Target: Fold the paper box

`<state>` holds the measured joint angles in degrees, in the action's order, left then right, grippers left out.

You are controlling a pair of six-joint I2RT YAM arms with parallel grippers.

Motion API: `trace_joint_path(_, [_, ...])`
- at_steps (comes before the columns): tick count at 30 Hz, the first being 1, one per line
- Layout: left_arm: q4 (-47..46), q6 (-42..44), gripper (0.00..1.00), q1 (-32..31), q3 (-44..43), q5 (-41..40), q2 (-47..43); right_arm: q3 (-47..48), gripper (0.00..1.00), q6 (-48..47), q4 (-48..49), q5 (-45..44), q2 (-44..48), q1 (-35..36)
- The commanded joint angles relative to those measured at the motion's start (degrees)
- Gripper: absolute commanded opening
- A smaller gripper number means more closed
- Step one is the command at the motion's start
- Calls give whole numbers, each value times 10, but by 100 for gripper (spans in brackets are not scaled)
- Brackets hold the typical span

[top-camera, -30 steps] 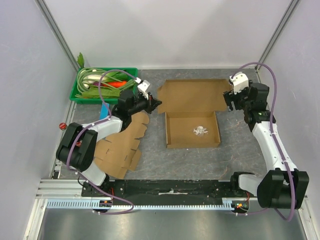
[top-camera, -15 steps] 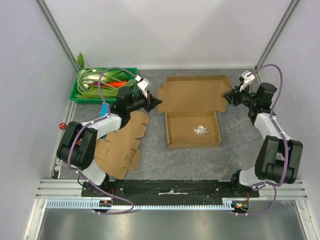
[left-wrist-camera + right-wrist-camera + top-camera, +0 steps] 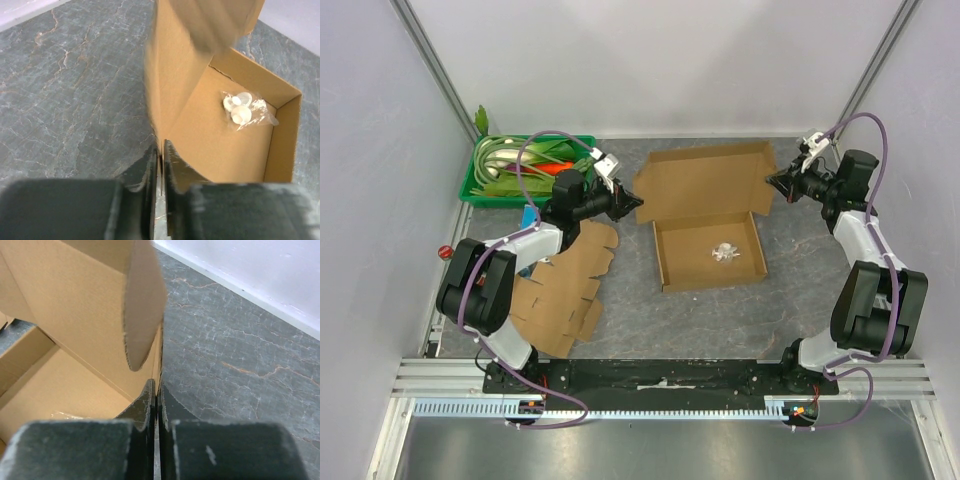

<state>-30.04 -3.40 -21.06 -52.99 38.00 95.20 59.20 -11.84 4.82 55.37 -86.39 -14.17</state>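
The brown paper box (image 3: 710, 275) lies open mid-table. Its tray is nearer to me and its lid (image 3: 705, 178) stands tilted up behind it. A small clear bag of white parts (image 3: 724, 252) rests in the tray. My left gripper (image 3: 632, 205) is shut on the lid's left edge. My right gripper (image 3: 775, 182) is shut on the lid's right side flap. In the left wrist view the fingers (image 3: 161, 150) pinch the cardboard wall (image 3: 175, 85), and the bag (image 3: 240, 107) shows beyond. In the right wrist view the jaws (image 3: 156, 390) clamp the flap's edge (image 3: 142, 305).
A green basket (image 3: 500, 198) holding vegetables sits at the back left. A flat die-cut cardboard blank (image 3: 565, 290) lies under the left arm. A small blue object (image 3: 528, 222) is beside it. The grey walls stand close on both sides.
My right gripper swung in to the lid's right flap and shut on it. The box shifted slightly right and turned a little. My left gripper kept its hold.
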Motion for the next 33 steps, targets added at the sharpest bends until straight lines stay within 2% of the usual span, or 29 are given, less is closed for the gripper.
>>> trace_joint_path(1, [-11, -11, 27, 1, -24, -36, -10, 15, 0, -21, 3, -11, 9, 1])
trace_joint_path(3, [-4, -25, 41, 1, -32, -61, -19, -5, 0, -18, 19, -10, 20, 2])
trace_joint_path(7, [7, -26, 42, 1, -52, -57, -18, -10, 0, -5, 40, -4, 24, 4])
trace_joint_path(13, [3, -39, 32, 0, -63, -55, -12, -11, 0, -1, 36, -17, 32, 11])
trace_joint_path(14, [-2, -41, 22, -2, -64, -56, -12, -15, 0, 1, 36, -29, 36, 18])
trace_joint_path(15, [-2, -42, 19, -5, -64, -63, -15, -15, 0, 24, 39, -41, 39, 22])
trace_joint_path(17, [5, -46, 10, -22, -68, -90, -19, -24, 0, 73, 55, -91, 51, 36])
trace_joint_path(19, [23, -71, 3, -47, -78, -174, -30, -44, 0, 160, 77, -167, 63, 49])
trace_joint_path(22, [18, -111, 2, -88, -73, -302, -46, -106, 0, 272, 119, -279, 116, 92])
trace_joint_path(23, [10, -114, 2, -100, -70, -334, -48, -124, 0, 294, 138, -341, 141, 117])
trace_joint_path(24, [1, -115, 2, -112, -70, -400, -47, -142, 0, 316, 170, -372, 154, 131])
trace_joint_path(25, [-1, -135, 2, -132, -77, -427, -40, -169, 0, 336, 185, -396, 164, 156])
trace_joint_path(26, [-4, -147, 2, -138, -80, -441, -36, -174, 0, 342, 191, -456, 178, 168])
trace_joint_path(27, [-8, -164, 2, -151, -82, -467, -32, -181, 0, 348, 199, -475, 184, 178])
trace_joint_path(30, [-62, -160, 2, -179, -73, -513, -19, -210, 0, 374, 276, -511, 192, 203])
trace_joint_path(33, [-157, -134, 2, -190, -34, -507, -13, -236, 0, 343, 326, -550, 201, 239])
